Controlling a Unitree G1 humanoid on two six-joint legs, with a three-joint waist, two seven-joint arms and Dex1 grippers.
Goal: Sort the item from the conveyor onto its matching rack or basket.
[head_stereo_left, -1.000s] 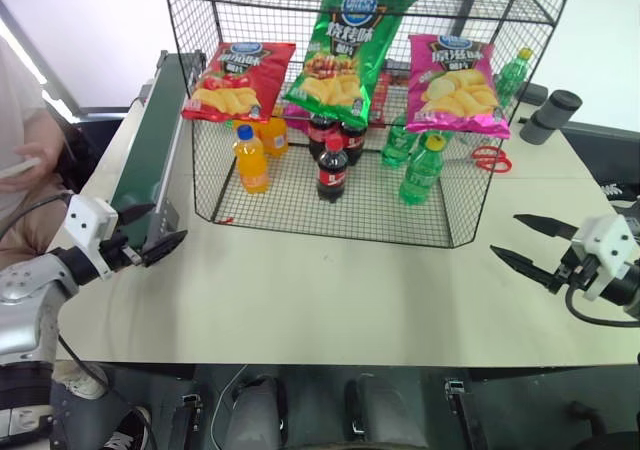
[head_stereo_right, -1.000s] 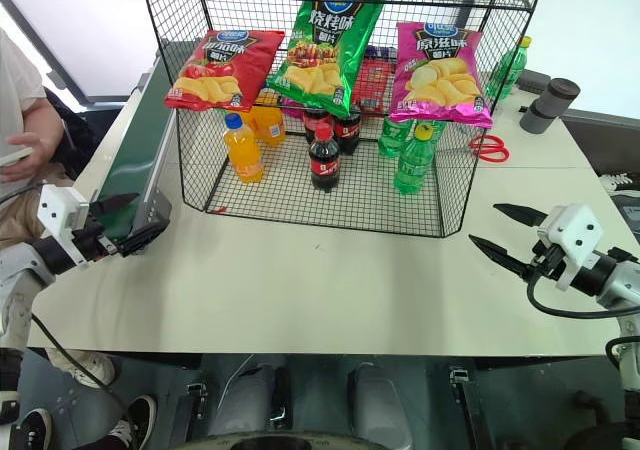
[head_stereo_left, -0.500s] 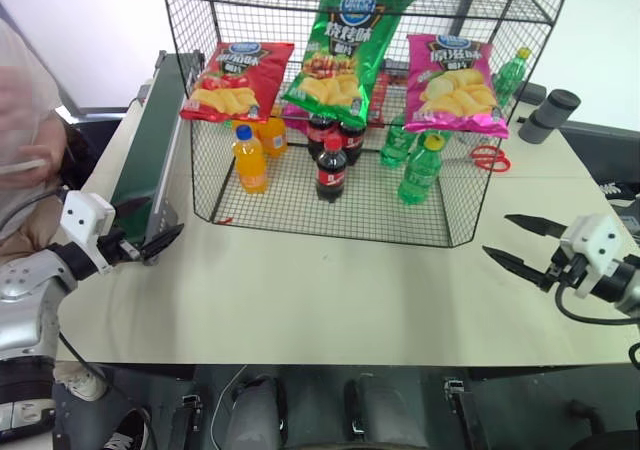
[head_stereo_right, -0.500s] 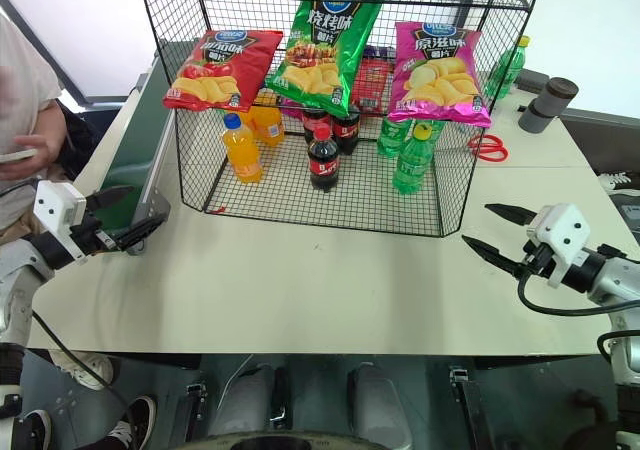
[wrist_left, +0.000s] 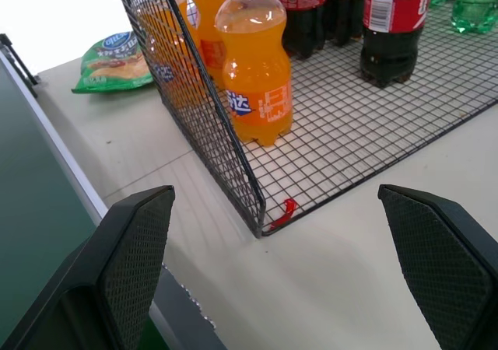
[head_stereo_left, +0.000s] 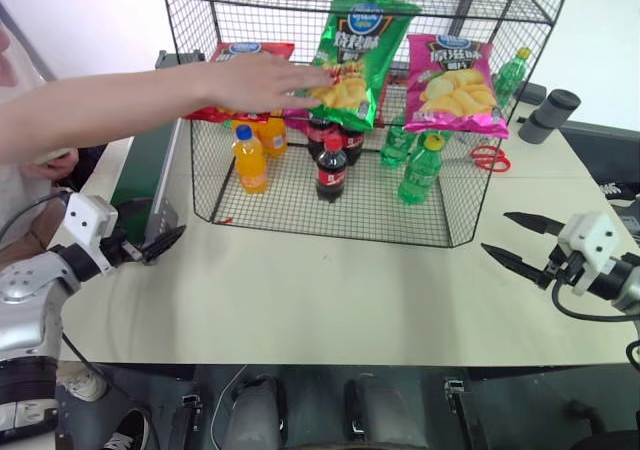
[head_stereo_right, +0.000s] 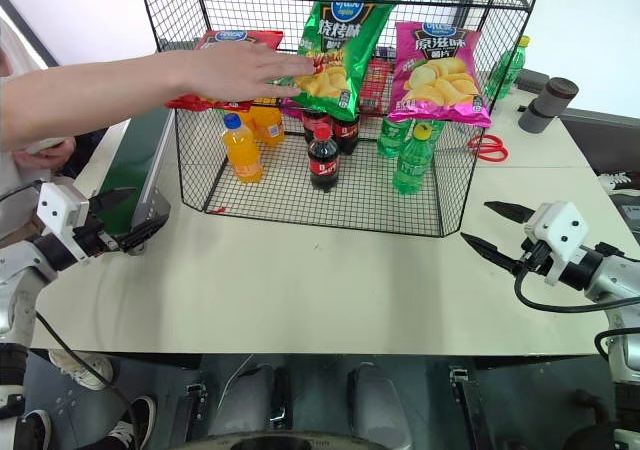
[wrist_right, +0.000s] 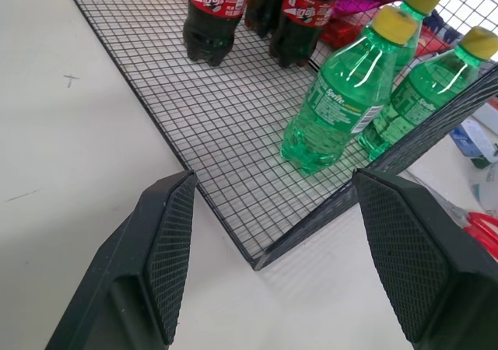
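A person's hand (head_stereo_left: 262, 80) reaches across the front of the black wire rack (head_stereo_left: 330, 195) and touches the big green chip bag (head_stereo_left: 352, 58), which hangs on the rack's front between a red chip bag (head_stereo_left: 240, 52), partly hidden by the arm, and a pink chip bag (head_stereo_left: 455, 82). So the green bag looks like it is already up on the rack, and the person seems to be taking hold of it or fixing it; I cannot tell which. The conveyor (head_stereo_left: 142, 175) runs along the left edge of the table (head_stereo_left: 330, 300), and the bit of belt I can see has nothing on it, so I think the robot has no item to sort right now and is waiting for one. The left end effector (head_stereo_left: 160, 242) hangs low near the close end of the conveyor, by the table's left edge, pointing in toward the rack with its two black fingers spread wide and holding nothing. The right end effector (head_stereo_left: 518, 238) hangs over the right edge of the table, also pointing in, with its fingers spread apart and empty too. Inside the rack stand an orange soda bottle (wrist_left: 258, 66), dark cola bottles (wrist_right: 216, 12) and green soda bottles (wrist_right: 342, 93).
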